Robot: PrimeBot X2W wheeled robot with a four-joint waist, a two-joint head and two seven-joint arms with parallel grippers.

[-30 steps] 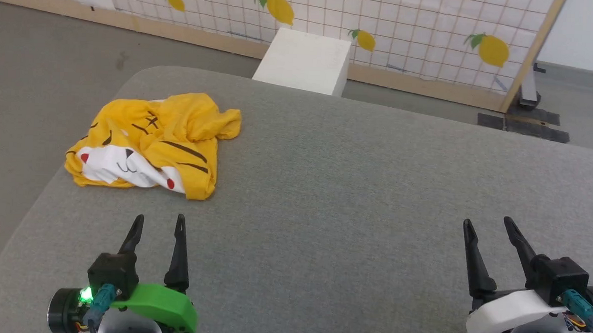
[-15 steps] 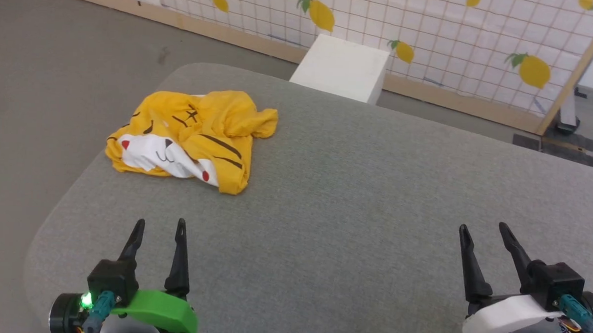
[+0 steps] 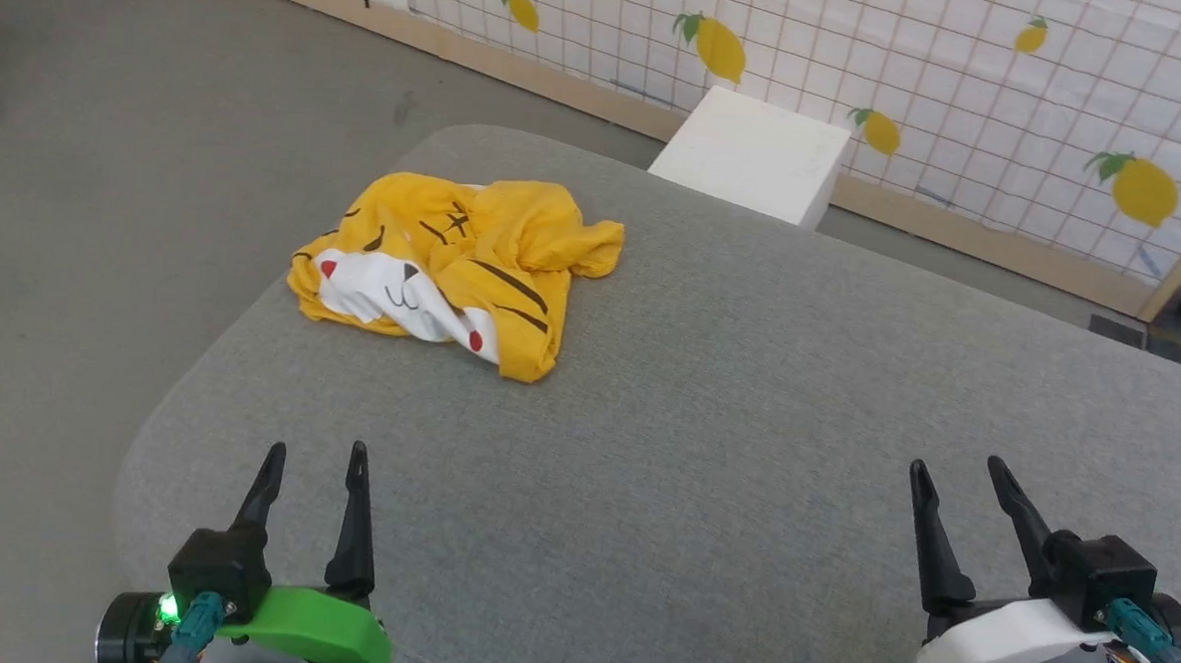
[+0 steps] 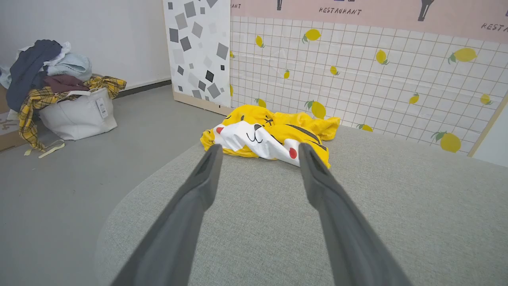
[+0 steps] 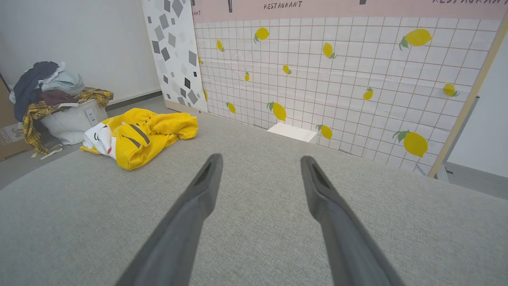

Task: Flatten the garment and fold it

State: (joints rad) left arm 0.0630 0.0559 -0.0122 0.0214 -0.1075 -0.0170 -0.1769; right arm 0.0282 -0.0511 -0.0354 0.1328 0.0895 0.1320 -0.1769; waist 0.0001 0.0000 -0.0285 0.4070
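- The garment [image 3: 444, 265], a yellow tiger-face T-shirt, lies crumpled in a heap on the grey counter [image 3: 706, 436], near its 11 o'clock corner in the head view
- Left claw [image 3: 314, 449], at 7 o'clock: released, fingers spread with nothing between them, the garment well ahead at its 12 to 1 o'clock
- Right claw [image 3: 953, 465], at 5 o'clock: released, grasping nothing, well apart from the garment
- A white box [image 3: 753, 154] stands beyond the counter's far edge, at 1 o'clock

Seen from the head view's middle, the grey tabletop [image 3: 726, 427] lies bare all round except the crumpled garment [image 3: 454, 271] heaped at ten o'clock, with a white box [image 3: 753, 154] past its far edge at one o'clock.
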